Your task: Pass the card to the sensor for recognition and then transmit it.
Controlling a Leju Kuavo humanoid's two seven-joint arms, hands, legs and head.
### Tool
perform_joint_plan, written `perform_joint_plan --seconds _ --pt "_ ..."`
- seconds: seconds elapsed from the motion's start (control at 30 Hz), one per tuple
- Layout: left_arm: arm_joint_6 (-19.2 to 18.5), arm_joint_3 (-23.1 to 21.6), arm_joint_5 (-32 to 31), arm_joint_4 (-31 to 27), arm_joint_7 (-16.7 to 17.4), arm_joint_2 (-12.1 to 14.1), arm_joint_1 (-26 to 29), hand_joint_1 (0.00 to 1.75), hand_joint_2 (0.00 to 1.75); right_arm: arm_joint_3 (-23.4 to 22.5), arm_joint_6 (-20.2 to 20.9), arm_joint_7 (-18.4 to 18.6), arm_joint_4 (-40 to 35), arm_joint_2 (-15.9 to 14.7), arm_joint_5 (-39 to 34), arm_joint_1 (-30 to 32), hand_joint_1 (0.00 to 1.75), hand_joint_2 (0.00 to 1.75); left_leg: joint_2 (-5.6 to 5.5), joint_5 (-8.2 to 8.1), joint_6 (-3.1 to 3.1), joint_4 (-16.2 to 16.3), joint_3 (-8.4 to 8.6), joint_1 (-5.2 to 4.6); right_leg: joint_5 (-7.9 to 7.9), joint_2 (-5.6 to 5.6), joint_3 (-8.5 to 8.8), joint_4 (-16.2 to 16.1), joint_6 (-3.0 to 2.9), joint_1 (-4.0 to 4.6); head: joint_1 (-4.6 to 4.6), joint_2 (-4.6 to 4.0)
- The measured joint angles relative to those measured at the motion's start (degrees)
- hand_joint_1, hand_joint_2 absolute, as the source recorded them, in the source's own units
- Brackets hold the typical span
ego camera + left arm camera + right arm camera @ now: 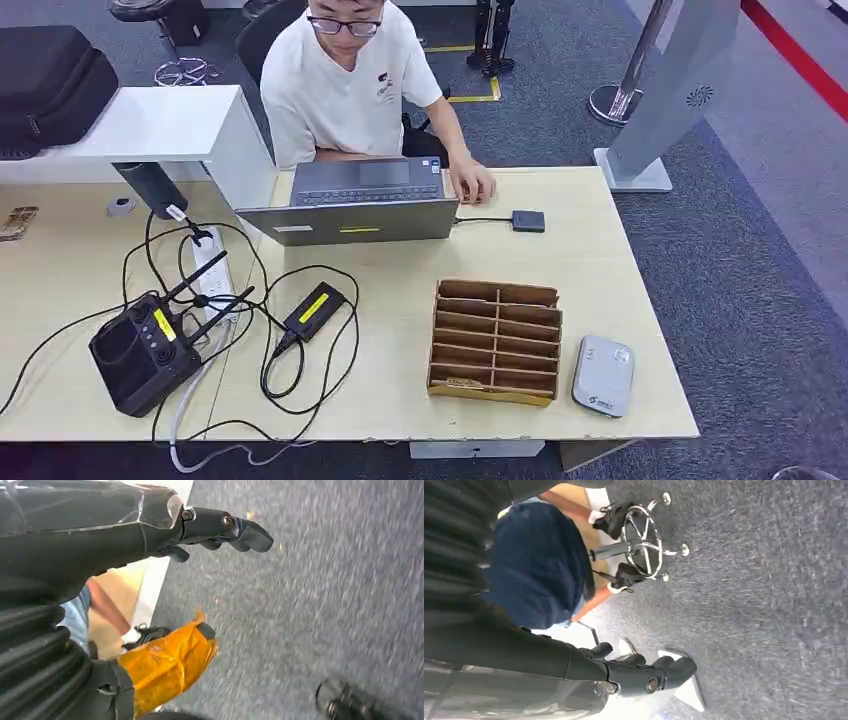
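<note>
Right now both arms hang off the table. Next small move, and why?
Probably raise the right robot hand toward the brown slotted cardboard card rack: it hangs empty over grey carpet, the rack sits on the right of the table, beside the grey rounded card sensor.

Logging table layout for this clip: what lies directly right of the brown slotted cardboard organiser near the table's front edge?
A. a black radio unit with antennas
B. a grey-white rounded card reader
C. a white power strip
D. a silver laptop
B: the grey-white rounded card reader lies just right of the brown slotted cardboard organiser.
</note>
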Motion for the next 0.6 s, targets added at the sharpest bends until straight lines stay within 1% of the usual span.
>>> perform_joint_plan --seconds 0.07,0.13,0.17,0.23,0.27,0.33,0.4,0.5,0.53,0.57,0.6 --pt "-2.99 0.07 -0.11 0.0 -0.55 0.0 0.01 0.0 1.75 0.0 0.88 -0.44 0.05 0.64 0.51 -0.01 0.0 1.75 -0.01 0.0 0.0 0.0 0.0 0.02 0.0 0.0 0.0 0.01 -0.01 0.02 0.0 0.0" --pt "-6.1 0.02 -1.42 0.0 -1.01 0.02 0.02 0.0 1.75 0.04 5.64 -1.83 0.35 1.26 1.66 -0.02 0.0 1.75 0.0 0.0 -0.01 -0.01 0.0 0.05 0.0 0.0 -0.01 0.02 -0.02 0.04 0.0 0.0" --pt "-7.43 -0.02 -1.77 0.0 -1.32 0.02 0.01 0.0 1.75 0.09 8.56 -2.94 0.55 1.58 1.77 -0.04 0.0 1.75 0.0 0.0 -0.01 -0.01 0.01 0.06 0.0 0.0 -0.01 0.03 -0.03 0.05 0.0 0.0" --pt "-10.91 -0.2 -2.71 0.0 -2.23 0.11 0.04 0.0 1.75 0.09 15.87 -5.13 0.74 2.03 1.64 -0.05 0.0 1.75 -0.01 0.01 -0.01 -0.01 0.01 0.07 -0.02 0.0 -0.01 0.04 -0.06 0.06 -0.02 0.0" --pt "-12.33 -0.35 -2.93 0.0 -2.71 0.13 0.04 0.0 1.75 0.09 18.33 -5.81 0.88 2.25 1.47 -0.06 0.0 1.75 -0.01 0.01 -0.02 -0.01 0.01 0.07 -0.02 0.0 -0.01 0.05 -0.06 0.06 0.0 0.0" --pt "-14.94 -0.41 -2.6 0.0 -3.87 0.2 0.05 0.0 1.75 0.09 20.48 -7.38 0.99 2.52 0.35 -0.04 0.0 1.75 0.0 0.01 -0.03 -0.01 0.01 0.07 -0.02 0.0 -0.01 0.05 -0.06 0.06 0.0 0.0" --pt "-16.69 -0.41 -1.9 0.0 -4.22 0.35 0.09 0.0 1.75 0.09 21.34 -8.44 1.01 2.76 -0.11 -0.04 0.0 1.75 0.0 0.01 -0.03 -0.01 0.01 0.06 -0.02 0.0 -0.01 0.05 -0.06 0.05 -0.02 0.0" --pt "-18.33 -0.33 -0.41 0.0 -3.24 0.52 0.09 0.0 1.75 0.09 19.26 -8.92 0.94 2.76 0.32 -0.04 0.0 1.75 0.0 0.01 -0.03 -0.01 0.0 0.05 -0.02 -0.01 0.01 0.03 -0.06 0.04 0.02 0.0" --pt "-17.89 -0.22 0.02 0.0 -3.04 0.59 0.09 0.0 1.75 0.09 17.28 -8.9 0.83 2.56 0.64 -0.02 0.0 1.75 0.0 0.01 -0.02 -0.01 -0.01 0.05 -0.02 -0.01 0.01 0.03 -0.06 0.03 0.0 0.0" --pt "-16.48 0.02 0.57 0.0 -2.98 0.61 0.07 0.0 1.75 0.09 14.77 -8.79 0.68 2.12 0.83 0.02 0.0 1.75 0.0 0.0 -0.02 0.0 -0.01 0.01 -0.02 -0.01 0.01 0.01 -0.05 0.01 0.0 0.0" --pt "-13.73 0.26 1.09 0.0 -3.19 0.59 0.06 0.0 1.75 0.09 12.41 -8.62 0.57 1.64 0.68 0.04 0.0 1.75 0.0 0.0 -0.01 0.0 0.0 0.01 -0.01 0.0 0.01 0.0 -0.04 0.01 0.0 0.0"
